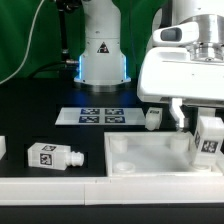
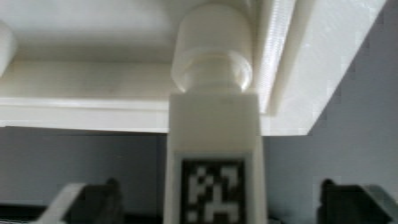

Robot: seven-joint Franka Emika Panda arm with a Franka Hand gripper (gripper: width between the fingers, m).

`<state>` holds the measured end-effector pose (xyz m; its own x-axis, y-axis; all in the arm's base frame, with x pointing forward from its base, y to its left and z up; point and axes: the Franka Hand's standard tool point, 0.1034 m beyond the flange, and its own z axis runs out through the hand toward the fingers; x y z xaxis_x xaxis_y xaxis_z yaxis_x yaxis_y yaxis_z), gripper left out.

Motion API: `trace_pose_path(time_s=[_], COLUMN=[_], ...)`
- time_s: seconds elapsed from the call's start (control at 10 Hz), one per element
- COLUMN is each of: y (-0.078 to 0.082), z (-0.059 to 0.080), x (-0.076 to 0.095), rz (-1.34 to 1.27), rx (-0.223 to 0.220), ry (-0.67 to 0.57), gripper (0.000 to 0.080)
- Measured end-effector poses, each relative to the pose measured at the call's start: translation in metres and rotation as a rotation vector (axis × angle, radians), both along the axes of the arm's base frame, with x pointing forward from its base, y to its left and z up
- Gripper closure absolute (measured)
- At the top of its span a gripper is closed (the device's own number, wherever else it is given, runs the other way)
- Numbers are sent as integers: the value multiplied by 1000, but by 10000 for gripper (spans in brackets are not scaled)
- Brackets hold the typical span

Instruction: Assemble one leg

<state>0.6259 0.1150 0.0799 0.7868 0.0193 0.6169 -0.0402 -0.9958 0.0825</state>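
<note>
Tabletop [image 1: 150,158] along the bench's [image 1: 40,125] near edge, marker board [image 1: 100,116] behind it, a leg [image 1: 52,156] beside it on the exterior view's left.

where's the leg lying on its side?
The lying leg sits at the exterior view's left, left of the tabletop, nearer the camera than the marker board.

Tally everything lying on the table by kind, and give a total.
Legs: 3
Tabletop: 1
Marker board: 1
White piece cut off at the exterior view's left edge, kind unclear: 1
Total: 6
</note>
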Motion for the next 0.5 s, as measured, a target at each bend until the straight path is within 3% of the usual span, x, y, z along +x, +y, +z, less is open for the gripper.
trace_pose_path(time_s=[0.3, 0.5], y=[2, 6], z=[-1, 4], x=[-2, -1], rz=[-10, -44], rx=[13, 49], ry=[73, 256], gripper=[155, 151])
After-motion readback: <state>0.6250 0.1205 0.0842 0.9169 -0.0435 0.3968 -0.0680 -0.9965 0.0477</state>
